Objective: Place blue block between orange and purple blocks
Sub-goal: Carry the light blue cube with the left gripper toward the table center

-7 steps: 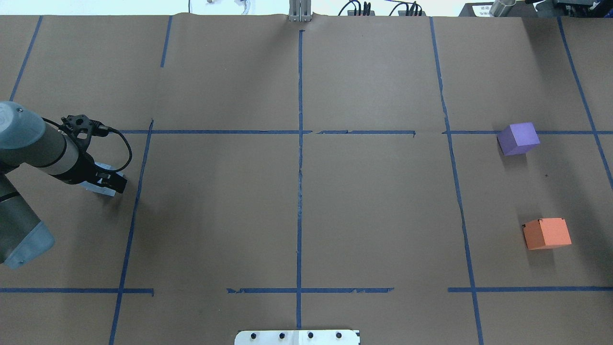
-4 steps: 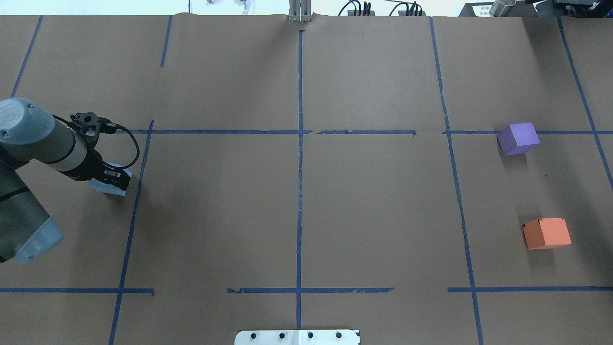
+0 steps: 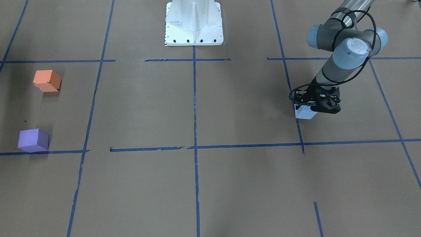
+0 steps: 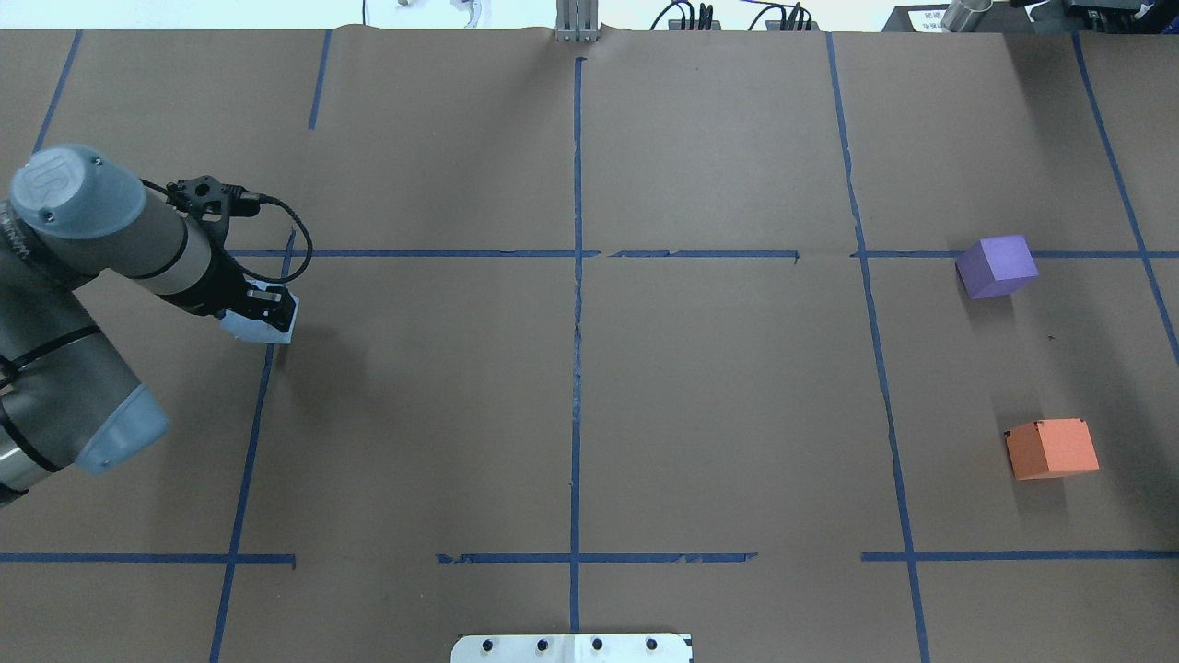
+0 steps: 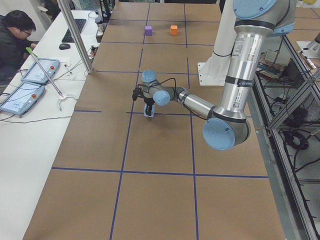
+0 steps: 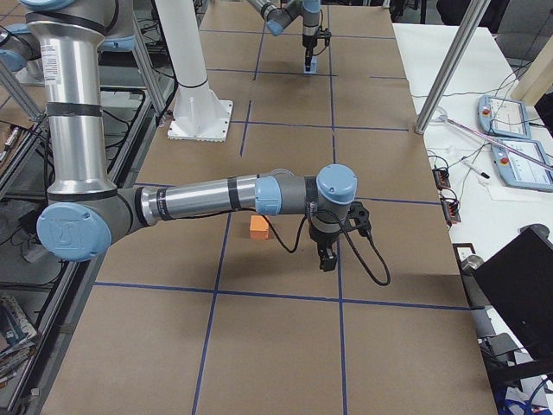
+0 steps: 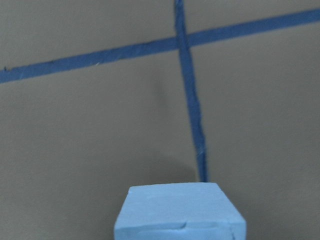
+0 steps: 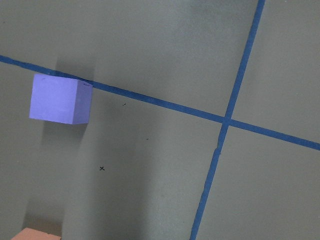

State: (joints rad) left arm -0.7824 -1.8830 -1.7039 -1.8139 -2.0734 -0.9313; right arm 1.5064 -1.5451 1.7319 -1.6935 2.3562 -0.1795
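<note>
The left gripper [image 4: 269, 311] is clamping the blue block [image 4: 255, 326]. From overhead its fingers are covering most of the block, and the left wrist view is cutting off the block's lower part. The blue block is sitting well apart from the purple block [image 4: 998, 265], toward the opposite end of the table [image 4: 718, 414]. The orange block [image 4: 1052, 448] is lying near the purple block, on its robot side. The right gripper [image 6: 327, 257] is showing only in the exterior right view, so whether it is released or clenched cannot be told.

Down the length of the table [image 5: 165, 200]: near, the big left arm [image 5: 235, 75], folded back toward mid-table. Under the down-pointing left gripper [image 5: 148, 106], a blue block [image 5: 148, 113] (near a tape crossing [image 5: 131, 112]). Far end: purple block [image 5: 148, 30] and orange block [image 5: 174, 30], apart. At left, a seated operator [image 5: 12, 37].
</note>
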